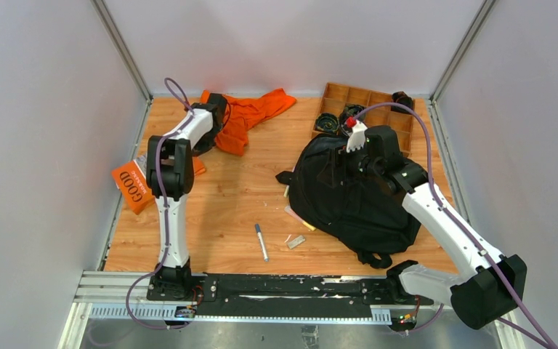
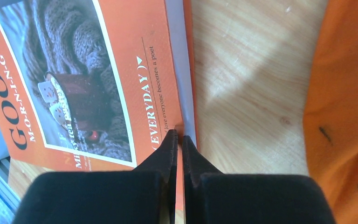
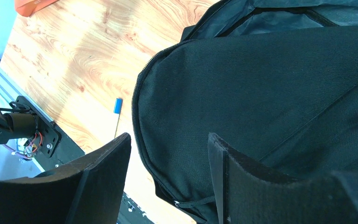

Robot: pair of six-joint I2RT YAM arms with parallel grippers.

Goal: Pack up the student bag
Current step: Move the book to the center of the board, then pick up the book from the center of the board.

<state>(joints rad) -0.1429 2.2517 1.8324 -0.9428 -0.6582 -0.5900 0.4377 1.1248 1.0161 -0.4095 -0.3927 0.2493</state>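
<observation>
The student bag [image 1: 349, 196] is a large black backpack lying on the wooden table right of centre. In the right wrist view its zipped flap [image 3: 261, 93] fills the frame, and the open mouth shows at the top. My right gripper [image 3: 168, 140] hovers over the bag's far end [image 1: 360, 142], open, with nothing clamped between its fingers. My left gripper [image 2: 179, 135] is at the back left, shut on the edge of an orange "GOOD MORNING" book [image 2: 88, 79]. That book lies at the table's left side [image 1: 132, 185].
An orange cloth [image 1: 251, 113] lies at the back, right beside the left gripper [image 2: 345, 116]. A wooden compartment tray [image 1: 367, 109] with small items stands behind the bag. A marker [image 1: 261, 241] and a small flat piece [image 1: 296, 242] lie in front of the bag.
</observation>
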